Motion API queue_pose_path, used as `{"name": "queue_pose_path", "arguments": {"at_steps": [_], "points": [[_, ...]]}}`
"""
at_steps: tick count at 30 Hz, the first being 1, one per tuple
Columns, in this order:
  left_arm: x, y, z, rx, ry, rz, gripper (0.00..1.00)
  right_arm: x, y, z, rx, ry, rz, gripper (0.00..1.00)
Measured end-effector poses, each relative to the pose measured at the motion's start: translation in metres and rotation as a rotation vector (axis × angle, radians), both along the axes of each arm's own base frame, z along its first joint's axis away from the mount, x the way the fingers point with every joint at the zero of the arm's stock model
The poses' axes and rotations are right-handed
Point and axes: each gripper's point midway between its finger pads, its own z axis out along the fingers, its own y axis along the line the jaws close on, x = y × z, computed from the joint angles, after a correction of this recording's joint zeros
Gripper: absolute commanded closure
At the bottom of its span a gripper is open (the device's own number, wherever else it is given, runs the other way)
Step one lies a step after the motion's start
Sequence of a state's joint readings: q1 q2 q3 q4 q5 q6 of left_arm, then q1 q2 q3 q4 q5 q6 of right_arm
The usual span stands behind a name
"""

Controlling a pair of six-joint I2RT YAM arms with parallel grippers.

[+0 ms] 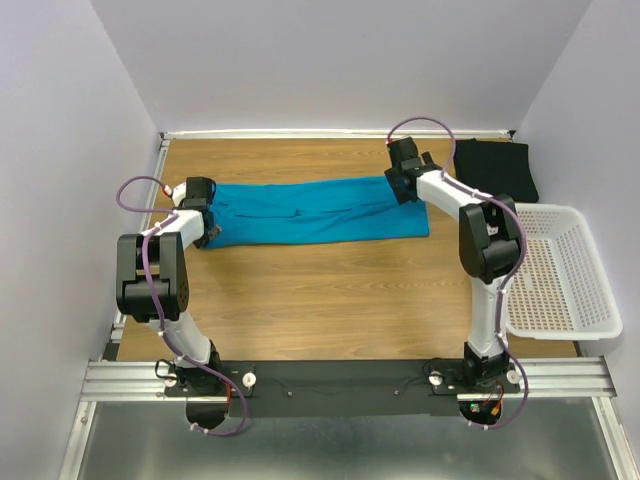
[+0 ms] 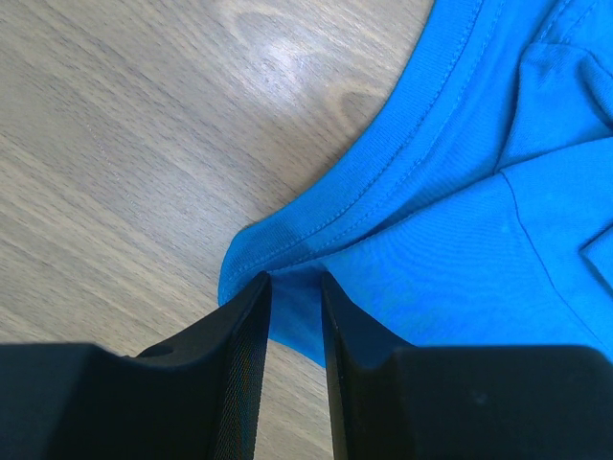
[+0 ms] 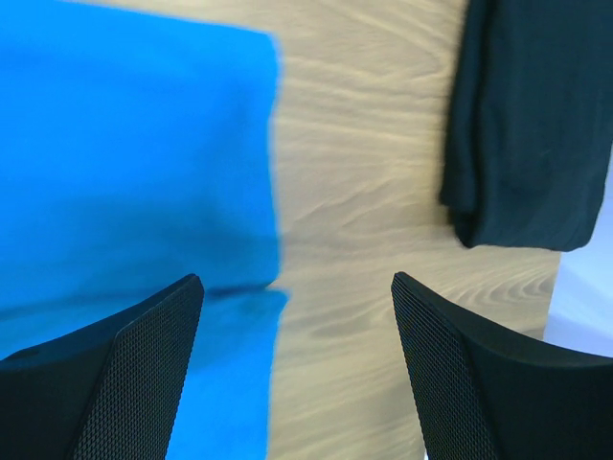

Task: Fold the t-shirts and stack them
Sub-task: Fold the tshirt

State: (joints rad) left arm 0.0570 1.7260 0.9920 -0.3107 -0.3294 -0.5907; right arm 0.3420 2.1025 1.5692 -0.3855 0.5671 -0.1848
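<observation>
The teal-blue t-shirt [image 1: 320,212] lies folded into a long strip across the far half of the table. At its left end my left gripper [image 1: 204,230] is part open at the cloth. In the left wrist view the fingers [image 2: 294,280] stand slightly apart over the edge of the teal-blue t-shirt [image 2: 460,240] just below the collar seam. My right gripper [image 1: 402,186] hovers open over the strip's right end. In the right wrist view its jaws [image 3: 297,283] straddle the edge of the teal-blue t-shirt [image 3: 124,163] and hold nothing. The black t-shirt [image 1: 495,168] lies folded at the back right [image 3: 527,125].
A white perforated basket [image 1: 565,270] sits at the table's right edge, partly overhanging it. Walls close in the back and both sides. Bare wooden tabletop [image 1: 330,300] stretches between the teal-blue t-shirt and the arm bases.
</observation>
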Motion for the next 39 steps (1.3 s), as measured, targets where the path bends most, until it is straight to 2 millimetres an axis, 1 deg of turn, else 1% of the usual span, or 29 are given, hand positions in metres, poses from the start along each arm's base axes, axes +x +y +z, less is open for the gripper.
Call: {"name": "queue_pose_path", "arguments": {"at_steps": [2, 3, 5, 6, 8, 9, 11, 12, 14, 16, 18, 19, 21, 22, 23, 26, 30, 32, 39], "points": [[0.000, 0.000, 0.000, 0.000, 0.000, 0.000, 0.64, 0.006, -0.016, -0.002, 0.006, -0.005, -0.040, 0.15], [0.000, 0.000, 0.000, 0.000, 0.000, 0.000, 0.64, 0.006, -0.023, -0.002, 0.010, -0.005, -0.057, 0.17], [0.000, 0.000, 0.000, 0.000, 0.000, 0.000, 0.64, 0.008, -0.033, -0.001, 0.044, -0.012, -0.085, 0.20], [0.000, 0.000, 0.000, 0.000, 0.000, 0.000, 0.64, 0.008, -0.036, 0.001, 0.063, -0.018, -0.093, 0.28], [0.000, 0.000, 0.000, 0.000, 0.000, 0.000, 0.64, 0.005, -0.032, 0.008, 0.132, -0.037, -0.099, 0.39], [0.000, 0.000, 0.000, 0.000, 0.000, 0.000, 0.64, 0.000, -0.026, 0.012, 0.184, -0.045, -0.095, 0.51], [0.000, 0.000, 0.000, 0.000, 0.001, 0.000, 0.64, -0.012, -0.010, 0.020, 0.290, -0.052, -0.080, 0.59], [0.000, 0.000, 0.000, 0.000, 0.001, 0.000, 0.64, -0.020, -0.002, 0.028, 0.357, -0.061, -0.075, 0.63], [0.000, 0.000, 0.000, 0.000, 0.000, 0.001, 0.64, -0.033, 0.017, 0.037, 0.479, -0.062, -0.056, 0.65], [0.000, 0.000, 0.000, 0.000, 0.001, 0.001, 0.64, -0.041, 0.027, 0.038, 0.551, -0.058, -0.050, 0.66], [0.000, 0.000, 0.000, -0.001, 0.000, 0.001, 0.64, -0.051, 0.037, 0.027, 0.624, -0.028, -0.053, 0.69], [0.000, 0.000, 0.000, -0.001, 0.001, 0.001, 0.64, -0.060, 0.039, 0.013, 0.646, 0.008, -0.064, 0.69], [0.000, 0.000, 0.000, -0.001, 0.000, 0.002, 0.63, -0.076, 0.037, -0.010, 0.669, 0.071, -0.096, 0.69], [0.000, 0.000, 0.000, -0.001, 0.000, 0.003, 0.63, -0.081, 0.036, -0.018, 0.678, 0.090, -0.111, 0.69], [0.000, 0.000, 0.000, -0.002, 0.000, 0.004, 0.63, -0.088, 0.032, -0.029, 0.688, 0.116, -0.136, 0.69], [0.000, 0.000, 0.000, -0.004, -0.003, 0.009, 0.62, -0.102, 0.022, -0.049, 0.711, 0.158, -0.200, 0.69], [-0.001, 0.001, 0.000, -0.009, -0.005, 0.026, 0.61, -0.100, 0.017, -0.049, 0.751, 0.129, -0.239, 0.69], [-0.001, 0.003, 0.000, -0.013, -0.007, 0.040, 0.61, -0.105, 0.017, -0.050, 0.769, 0.117, -0.258, 0.69], [-0.007, 0.026, 0.000, -0.037, -0.015, 0.137, 0.60, -0.138, 0.007, -0.050, 0.819, 0.105, -0.360, 0.68]]}}
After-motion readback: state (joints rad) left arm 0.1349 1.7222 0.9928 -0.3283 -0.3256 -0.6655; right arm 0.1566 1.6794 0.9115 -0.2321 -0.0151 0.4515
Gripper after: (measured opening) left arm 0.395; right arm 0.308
